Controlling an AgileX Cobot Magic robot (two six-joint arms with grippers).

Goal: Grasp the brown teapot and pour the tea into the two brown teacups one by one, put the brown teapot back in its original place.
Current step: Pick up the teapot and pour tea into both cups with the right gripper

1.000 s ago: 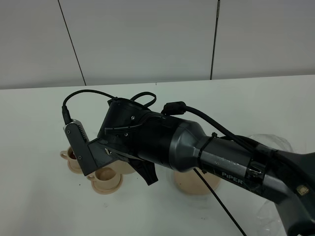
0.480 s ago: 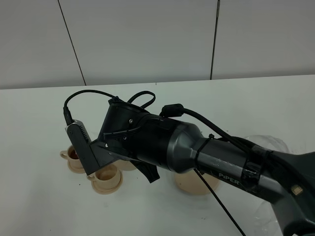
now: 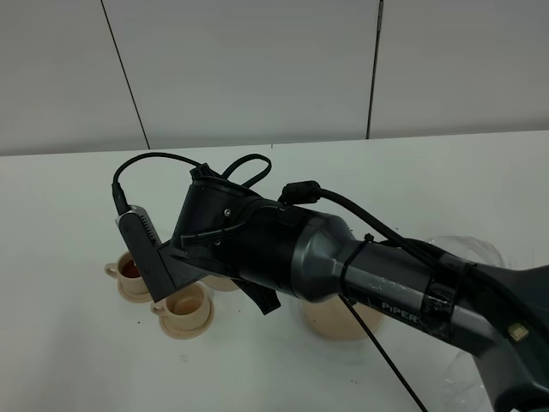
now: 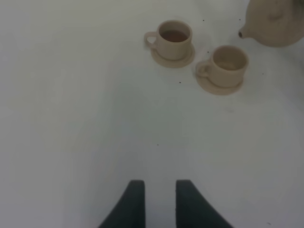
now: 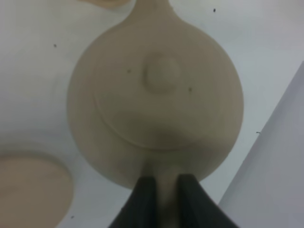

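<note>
Right gripper (image 5: 164,195) clamped shut on the loop handle of the brown teapot (image 5: 156,95). Wide saucer (image 5: 28,190) just beside the teapot on its handle side. Nearer teacup (image 4: 229,64), on its own small saucer, just off the teapot's spout. Farther teacup (image 4: 174,37), holding dark tea, beyond it. Left gripper (image 4: 156,202) well apart from the teapot, slightly parted and holding nothing, over the white table (image 4: 71,118).

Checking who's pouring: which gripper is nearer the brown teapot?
Right. The right gripper is shut on the brown teapot at its handle; the left gripper hangs over bare table, well apart from it.
</note>
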